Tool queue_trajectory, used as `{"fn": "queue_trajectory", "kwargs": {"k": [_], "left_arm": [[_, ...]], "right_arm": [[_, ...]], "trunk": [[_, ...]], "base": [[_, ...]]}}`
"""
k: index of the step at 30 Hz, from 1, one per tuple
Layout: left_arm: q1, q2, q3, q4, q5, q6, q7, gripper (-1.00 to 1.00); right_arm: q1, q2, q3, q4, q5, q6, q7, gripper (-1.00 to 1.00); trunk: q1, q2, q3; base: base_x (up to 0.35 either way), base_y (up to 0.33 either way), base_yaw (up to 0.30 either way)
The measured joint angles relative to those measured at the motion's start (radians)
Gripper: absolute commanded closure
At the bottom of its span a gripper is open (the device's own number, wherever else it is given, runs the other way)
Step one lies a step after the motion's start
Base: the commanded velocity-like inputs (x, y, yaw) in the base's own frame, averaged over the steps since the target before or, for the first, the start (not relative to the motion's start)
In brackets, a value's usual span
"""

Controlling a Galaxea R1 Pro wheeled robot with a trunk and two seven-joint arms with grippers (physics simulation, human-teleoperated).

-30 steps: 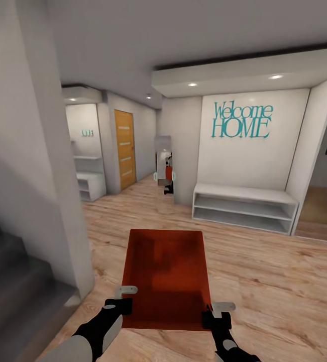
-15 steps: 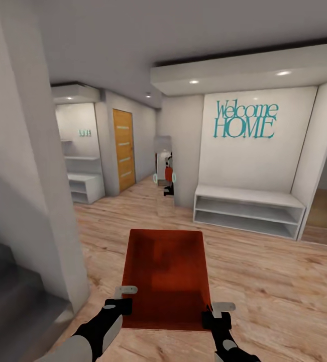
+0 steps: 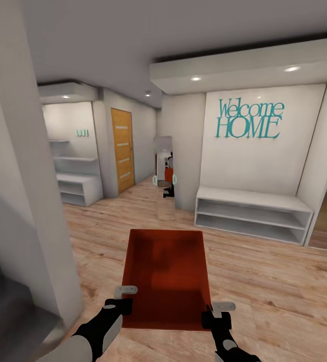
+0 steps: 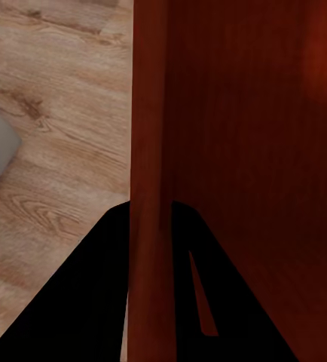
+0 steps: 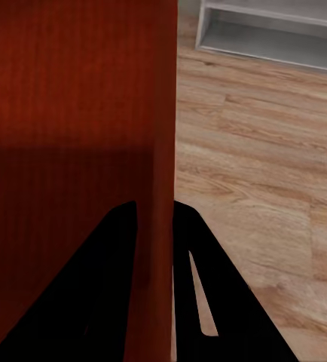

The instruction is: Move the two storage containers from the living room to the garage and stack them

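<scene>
**Orange-red bin being carried through the entry hall**

The robot is holding one orange-red rectangular open-topped storage container (image 3: 166, 276) with finely ribbed walls out in front of its trunk, above the light wood plank floor (image 3: 263, 281). The left claw (image 3: 124, 297) is clenching the container's left side wall near the corner closest to the robot; in the left wrist view its two dark fingers (image 4: 96, 302) are sitting one on each side of the thin red wall (image 4: 150, 151). The right claw (image 3: 214, 310) is gripping the opposite side wall in the same way, and the right wrist view is showing its fingers (image 5: 107, 294) straddling that wall (image 5: 160, 136).

Beyond the far end of the container, a low white two-tier shelf unit (image 3: 252, 213) is standing against a white wall carrying teal lettering that reads "Welcome HOME" (image 3: 249, 119). To the left of that shelf unit, a narrow mirror (image 3: 164, 168) is reflecting a small figure of the robot. Farther left of the mirror, a tall orange wooden door (image 3: 122, 150) is standing closed, and past it another white shelf unit (image 3: 75, 186) is sitting in an alcove. A thick white pillar (image 3: 20, 201) is rising left of the container.
</scene>
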Motion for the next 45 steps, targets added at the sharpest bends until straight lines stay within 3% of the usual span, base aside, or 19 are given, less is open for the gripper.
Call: {"fn": "queue_trajectory", "kwargs": {"k": [45], "left_arm": [[0.0,0.0,-0.001,0.0,0.001,0.0,0.0,1.0]], "right_arm": [[0.0,0.0,-0.001,0.0,0.002,0.0,0.0,1.0]], "trunk": [[0.0,0.0,0.0]], "base": [[0.322,0.0,0.0]]}}
